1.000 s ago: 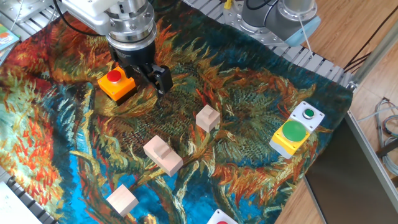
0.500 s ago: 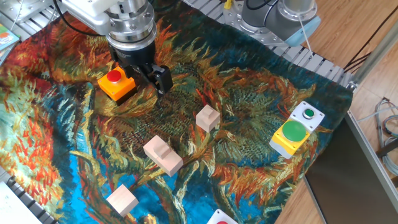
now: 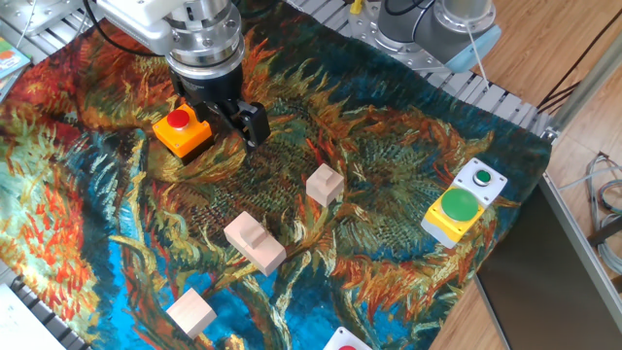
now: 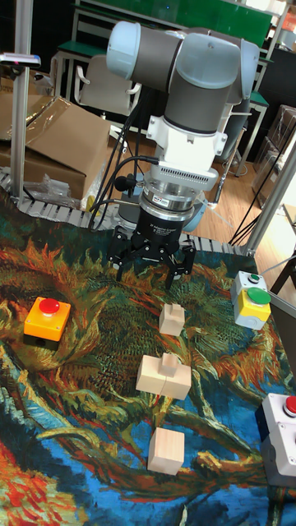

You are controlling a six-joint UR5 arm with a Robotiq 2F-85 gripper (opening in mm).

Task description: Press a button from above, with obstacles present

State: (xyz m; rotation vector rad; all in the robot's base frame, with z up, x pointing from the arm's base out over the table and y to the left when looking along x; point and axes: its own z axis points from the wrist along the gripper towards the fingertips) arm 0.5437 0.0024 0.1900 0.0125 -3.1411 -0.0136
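Located small round red push-button [image 3: 178,119] on top of small square orange box [image 3: 185,138], far left on the bench, resting on the sunflower-print cloth [image 3: 389,146] that covers it. Found button top exposed in both views.

Found black two-finger pincer [image 4: 153,267] under the grey-and-white arm [image 4: 193,74], pointing straight down and hanging well above the cloth. Saw fingers [image 4: 121,261] spread wide in the tall fixed view, with a plain gap between the tips and nothing held. Placed pincer [image 3: 222,113] just beside the orange box in the fixed view, to its right and rear, and not over the button. Not touching the box.

Counted three pale unpainted wooden blocks in a loose line across mid-cloth:
- small wooden cube [image 3: 325,185]
- larger stepped-top wooden block [image 3: 255,242]
- front wooden cube [image 3: 190,313]

Found all three apart from one another, from the orange box and from the pincer.

Logged at the right edge a large green button on yellow box [image 3: 455,212], just beside a small green button on white box [image 3: 482,180]. Noted another red button on pale grey box [image 4: 284,423] at the near corner, partly cut off.
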